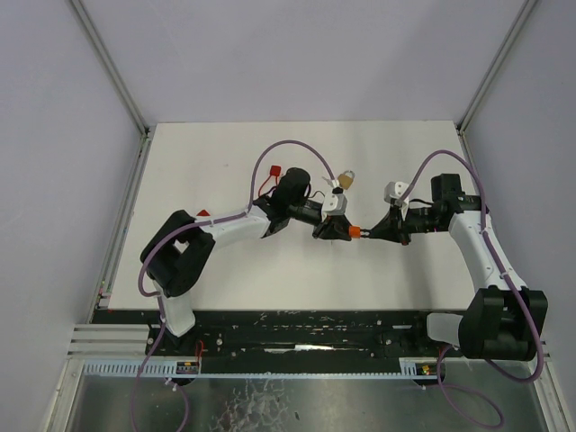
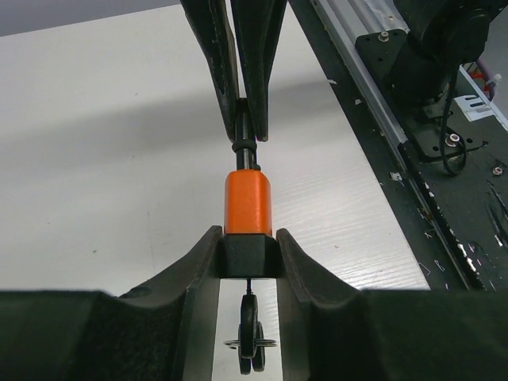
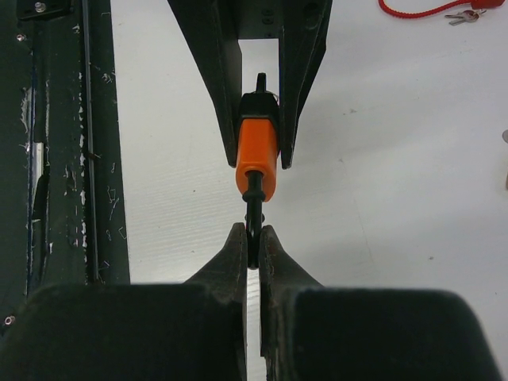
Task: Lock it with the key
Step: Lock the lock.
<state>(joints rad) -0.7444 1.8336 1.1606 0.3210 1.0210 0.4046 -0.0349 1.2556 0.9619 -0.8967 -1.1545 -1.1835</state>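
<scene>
Both arms meet mid-table [image 1: 207,162], tips facing each other, lifted off the surface. The orange lock [image 2: 248,202] sits between them, held in the air roughly level. Left gripper [image 2: 248,238] is clamped on the lock's black end block, one finger on each side and jaws partly apart around it. Right gripper [image 3: 252,234] is pinched nearly together on the thin black stem [image 3: 254,198] sticking out of the orange end. Could be the key or the shackle, too narrow to tell. In the left wrist view a small ring [image 2: 252,337] with a dark piece hangs off the near side of the black block, partly hidden by the fingers. A brass padlock [image 1: 347,177] lies on the table just behind the left wrist. A red lanyard [image 3: 413,12] with small keys lies further back, well apart from the grippers.
</scene>
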